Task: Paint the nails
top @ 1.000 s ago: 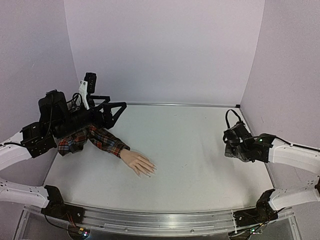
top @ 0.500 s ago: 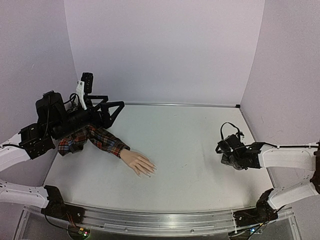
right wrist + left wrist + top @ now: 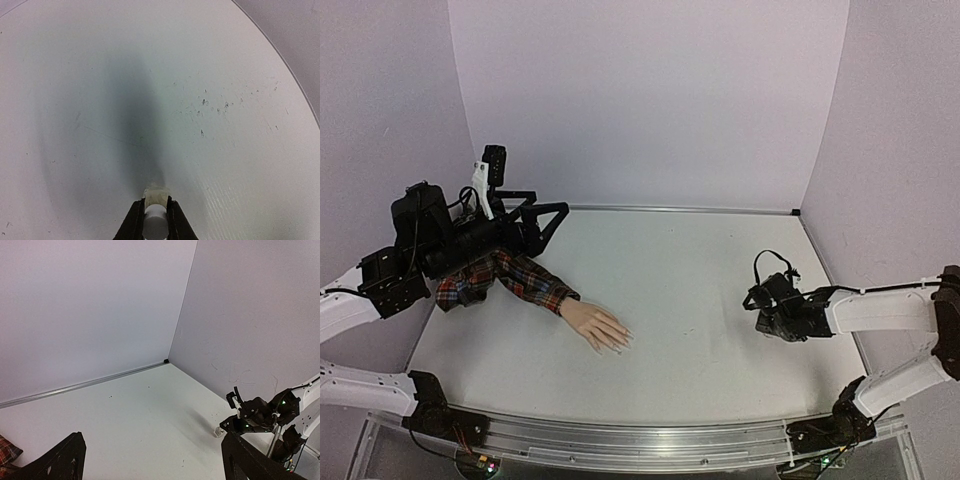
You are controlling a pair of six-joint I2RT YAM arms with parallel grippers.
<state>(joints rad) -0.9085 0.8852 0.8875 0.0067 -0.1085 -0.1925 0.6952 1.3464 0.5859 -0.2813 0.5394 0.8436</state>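
Observation:
A pale peach mannequin hand [image 3: 597, 327] lies flat on the table, its red plaid sleeve [image 3: 515, 278] running back to the left. The nails [image 3: 623, 342] at its fingertips are too small to make out. My left gripper [image 3: 548, 210] hangs open above the sleeve with nothing between its fingers [image 3: 152, 460]. Far to the right, my right gripper [image 3: 760, 305] sits low over the table, shut on a small white bottle [image 3: 155, 220]. The bottle's clear base [image 3: 156, 194] pokes out past the fingertips and touches the surface. From the left wrist view the bottle [image 3: 218, 431] shows under the right gripper [image 3: 235, 425].
Lilac walls close the table [image 3: 700, 260] in at the back [image 3: 650, 100], the left and the right [image 3: 890, 150]. A metal rail [image 3: 650, 440] runs along the near edge. Small dark specks [image 3: 215, 105] mark the surface near the right gripper.
My right gripper has moved left and down toward the table, carrying the bottle. The left arm has shifted only slightly and stays open.

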